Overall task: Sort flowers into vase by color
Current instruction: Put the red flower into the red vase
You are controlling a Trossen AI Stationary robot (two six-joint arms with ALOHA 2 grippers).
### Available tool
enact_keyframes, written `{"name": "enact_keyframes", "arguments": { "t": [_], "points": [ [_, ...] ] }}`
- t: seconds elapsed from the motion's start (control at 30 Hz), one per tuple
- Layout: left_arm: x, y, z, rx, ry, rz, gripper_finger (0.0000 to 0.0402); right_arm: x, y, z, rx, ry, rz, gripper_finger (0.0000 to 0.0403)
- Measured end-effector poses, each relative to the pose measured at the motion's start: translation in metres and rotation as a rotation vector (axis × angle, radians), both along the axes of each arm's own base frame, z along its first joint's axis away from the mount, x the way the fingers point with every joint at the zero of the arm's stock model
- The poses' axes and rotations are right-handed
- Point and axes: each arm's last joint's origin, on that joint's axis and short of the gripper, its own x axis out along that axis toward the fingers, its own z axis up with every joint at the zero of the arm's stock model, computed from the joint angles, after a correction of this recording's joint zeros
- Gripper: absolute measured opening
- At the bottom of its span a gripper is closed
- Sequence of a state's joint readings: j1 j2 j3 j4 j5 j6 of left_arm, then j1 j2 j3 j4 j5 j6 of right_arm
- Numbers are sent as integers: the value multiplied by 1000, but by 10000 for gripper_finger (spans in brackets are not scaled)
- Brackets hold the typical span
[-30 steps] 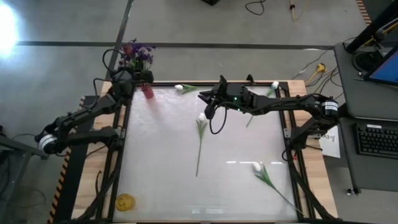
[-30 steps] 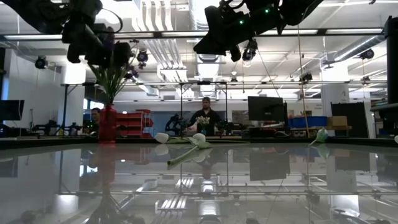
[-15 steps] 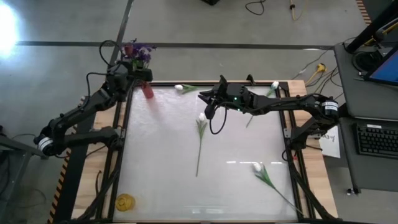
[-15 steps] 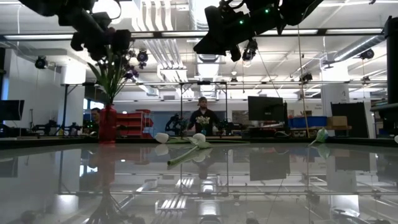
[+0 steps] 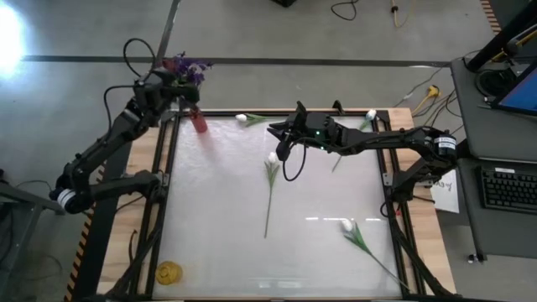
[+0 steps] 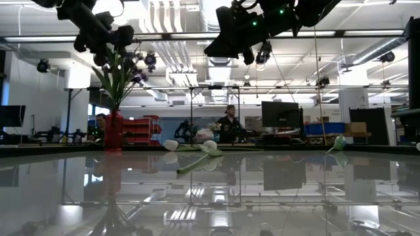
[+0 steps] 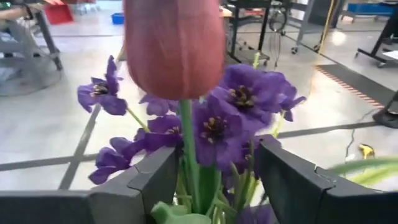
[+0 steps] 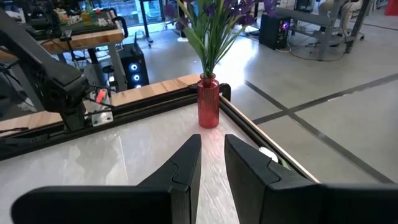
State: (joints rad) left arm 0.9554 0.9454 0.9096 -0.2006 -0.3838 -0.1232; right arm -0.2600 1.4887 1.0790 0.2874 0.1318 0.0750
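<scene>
A red vase (image 5: 199, 123) stands at the table's far left corner and holds the purple blossoms (image 5: 186, 67) and a dark red tulip (image 7: 174, 46). My left gripper (image 7: 217, 155) is open above the vase, level with the blossoms. Its fingers stand on either side of the green stems (image 7: 188, 155), and I see no touch. My right gripper (image 5: 281, 138) hangs above the table's far middle, its fingers nearly together with nothing between them. It is over a white tulip (image 5: 273, 157). Other white tulips lie flat at the far edge (image 5: 241, 118), the far right (image 5: 370, 115) and the near right (image 5: 346, 225).
A yellow round thing (image 5: 169, 272) lies at the near left corner. The vase also shows in the low view (image 6: 113, 131) and in the right wrist view (image 8: 208, 102). People and desks are in the room beyond the table. The table's middle left and near middle are bare.
My left gripper has risen along the flowers above the vase and drawn a little toward the table's far left. The flowers have stayed in the vase.
</scene>
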Motion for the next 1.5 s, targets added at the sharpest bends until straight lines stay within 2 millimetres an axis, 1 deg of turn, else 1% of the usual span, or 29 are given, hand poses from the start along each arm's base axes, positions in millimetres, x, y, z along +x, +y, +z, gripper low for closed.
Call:
{"name": "enact_keyframes", "arguments": {
  "t": [0.17, 0.4, 0.63, 0.73, 0.9, 1.0, 1.07, 1.17, 1.4, 1.5],
  "points": [
    [-1, 5, 6, 0, -32, -15, 204, 0, 0, 0, 3, -1, -1, 63],
    [-2, 4, 20, 12, -48, -41, 204, 0, 0, 0, 3, -1, -1, 63],
    [0, 9, 16, -14, -21, -33, 201, 0, 0, 0, 3, -1, 0, 63],
    [2, 12, 14, -27, -9, -33, 180, 0, 0, 0, 4, 1, 0, 63],
    [2, 12, 13, -21, 16, -39, 120, 0, 0, -1, 4, 5, 0, 63],
    [1, 10, 13, -29, 53, -47, 90, 0, 0, -1, 4, 5, 0, 63],
    [-1, 8, 11, -59, 84, -50, 77, 0, 0, -1, 4, 6, 0, 63],
    [-1, 7, 8, -88, 109, -53, 70, 0, 0, -1, 3, 6, 0, 63],
    [-1, 7, 8, -86, 121, -57, 75, 0, 0, -1, 4, 6, -1, 63],
    [-1, 7, 8, -79, 150, -66, 70, 0, 0, -1, 5, 5, -1, 63]
  ]
}}
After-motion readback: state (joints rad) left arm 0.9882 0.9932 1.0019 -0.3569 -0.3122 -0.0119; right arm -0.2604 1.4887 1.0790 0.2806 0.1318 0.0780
